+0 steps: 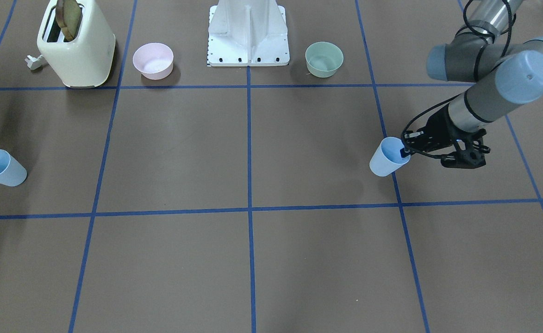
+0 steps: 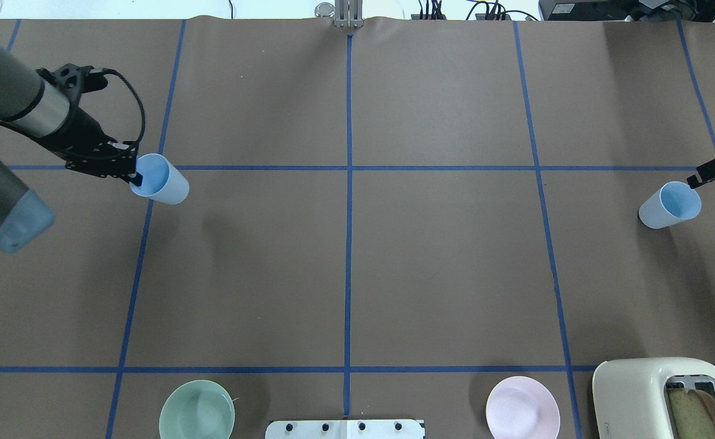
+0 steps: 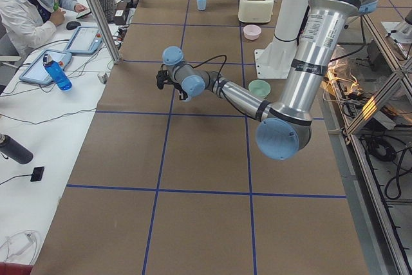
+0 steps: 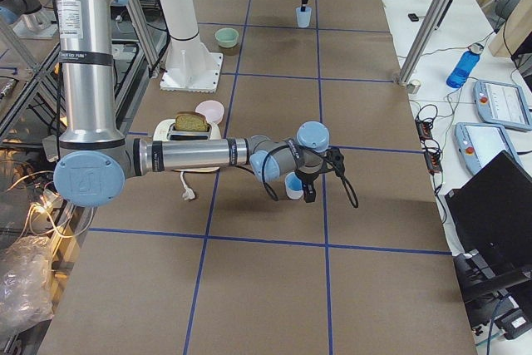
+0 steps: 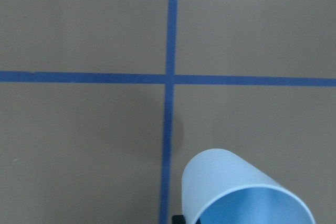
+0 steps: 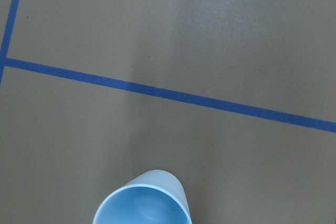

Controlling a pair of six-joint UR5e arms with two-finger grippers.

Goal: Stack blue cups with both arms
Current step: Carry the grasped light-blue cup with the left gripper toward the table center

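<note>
Separation across the counter (image 2: 442,262) is wide: left tool (image 2: 136,178) pinches left cup (image 2: 165,183) by its rim, right tool (image 2: 694,181) hovers open above right cup (image 2: 665,208), not touching it.

No legible text, brands or numbers. Printed label (image 4: 73,18) on right arm (image 4: 87,89), another label (image 3: 313,27) on left arm (image 3: 302,88): both too small to read.

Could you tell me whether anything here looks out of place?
Nothing is spilled or damaged. One blue cup stands upright, the right tool open above it; the left tool holds the other off the table by its rim. One curiosity: the toaster holds a bread slice while its plug lies loose on the table.
</note>
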